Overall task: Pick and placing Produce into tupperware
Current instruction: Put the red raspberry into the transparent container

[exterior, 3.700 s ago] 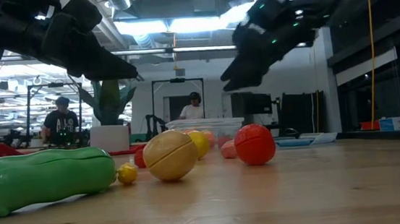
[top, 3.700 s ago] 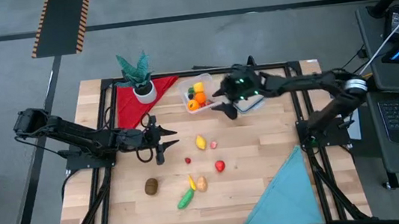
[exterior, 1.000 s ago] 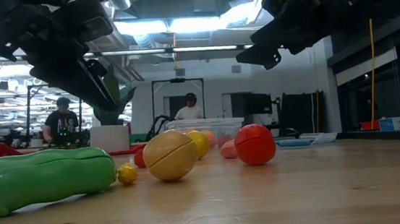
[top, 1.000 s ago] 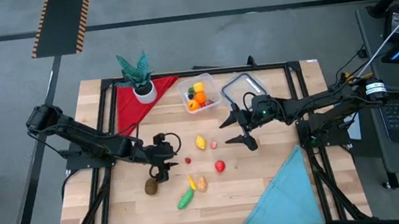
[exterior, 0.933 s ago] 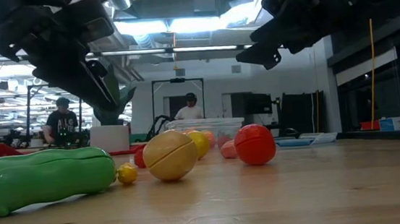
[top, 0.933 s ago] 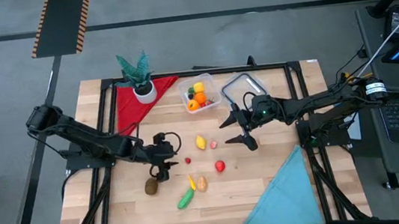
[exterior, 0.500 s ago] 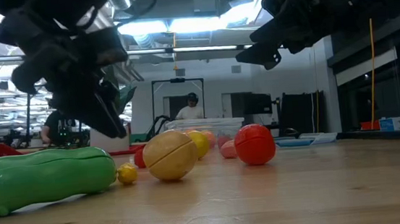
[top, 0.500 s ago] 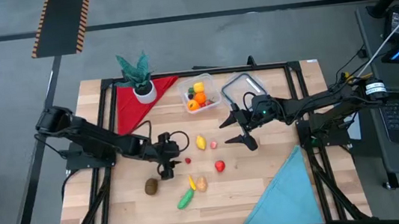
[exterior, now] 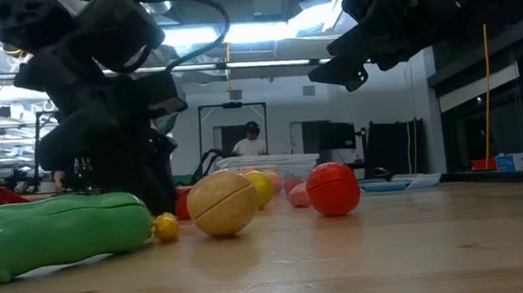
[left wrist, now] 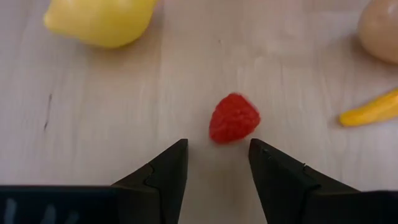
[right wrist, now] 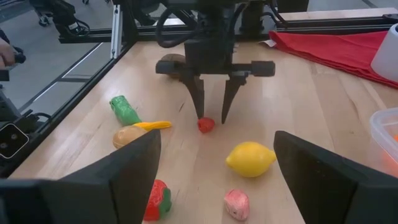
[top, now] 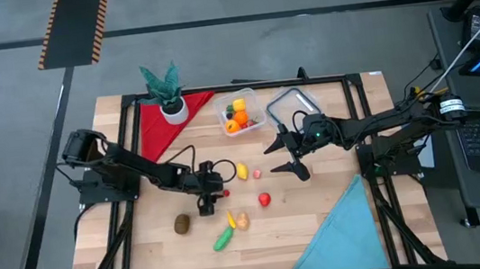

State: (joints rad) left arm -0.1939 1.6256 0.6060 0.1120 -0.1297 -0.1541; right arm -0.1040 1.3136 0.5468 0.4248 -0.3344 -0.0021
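A small red raspberry (left wrist: pixel 234 118) lies on the wooden table, just ahead of the open fingers of my left gripper (left wrist: pixel 216 149). The right wrist view shows that gripper (right wrist: pixel 211 116) pointing steeply down, with the raspberry (right wrist: pixel 206 125) at its fingertips and a fingertip on either side. I see no touch. The clear tupperware (top: pixel 240 115) at the far middle holds orange, yellow and green produce. My right gripper (top: pixel 290 156) hangs open above the table's middle right, holding nothing.
Loose produce lies around: a lemon (top: pixel 241 170), a pink piece (top: pixel 257 174), a strawberry (top: pixel 265 200), a brown kiwi (top: pixel 181 223), a yellow piece (top: pixel 230 218), a tan potato (top: pixel 243 220), a green piece (top: pixel 223 238). A lid (top: pixel 291 104), red cloth (top: pixel 162 125), plant (top: pixel 165 93) and blue cloth (top: pixel 342 231) lie around the edges.
My left gripper has moved from beside the kiwi toward the raspberry and down. Its open fingers now reach the table at the raspberry. The produce has not moved.
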